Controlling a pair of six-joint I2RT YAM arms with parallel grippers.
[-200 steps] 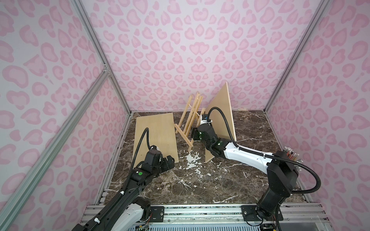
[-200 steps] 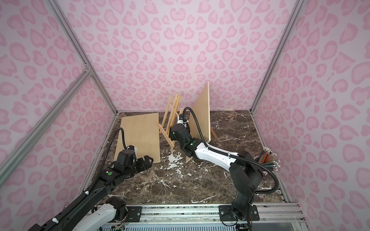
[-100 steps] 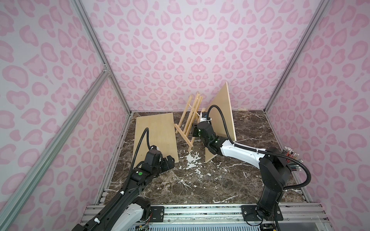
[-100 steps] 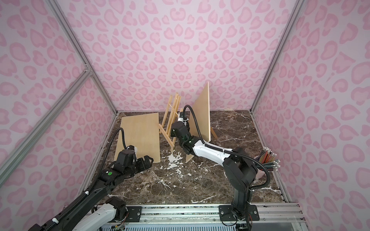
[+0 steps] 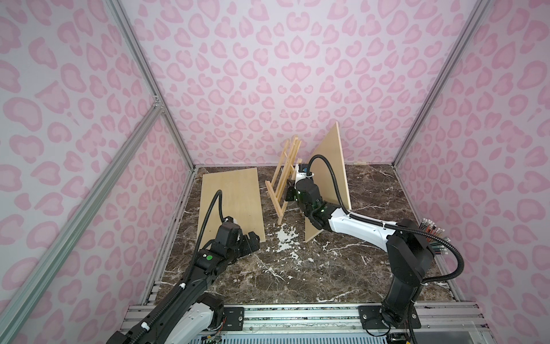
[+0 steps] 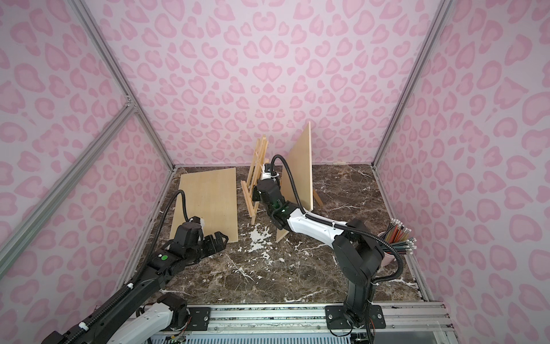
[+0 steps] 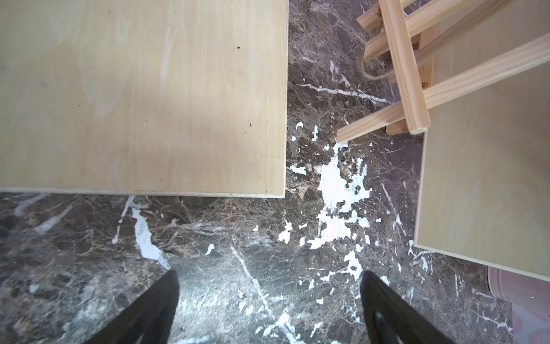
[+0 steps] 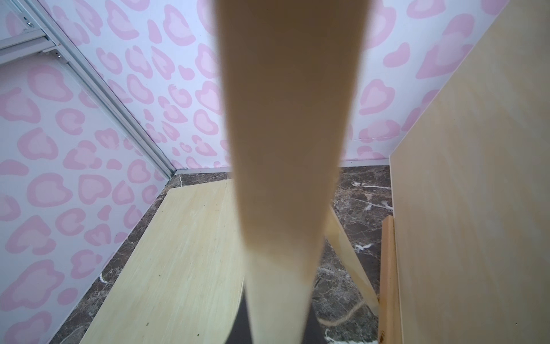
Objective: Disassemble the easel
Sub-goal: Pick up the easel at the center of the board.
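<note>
Right wrist view. Operator: what does the right gripper (image 5: 288, 193) hold?
Inspector: Fingers clamped on a bar of the easel (image 5: 285, 166), which stands between flat board (image 5: 238, 196) and upright board (image 5: 330, 166). Left gripper (image 7: 269, 300): fingers wide, over bare table (image 7: 238, 238), just short of the flat board's near edge.

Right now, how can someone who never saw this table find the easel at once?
Look at the back of the marble table, near the pink wall. Between the flat board and the upright board stands the easel. Unlike those plain sheets, it is a ladder-like frame of thin slats.
</note>
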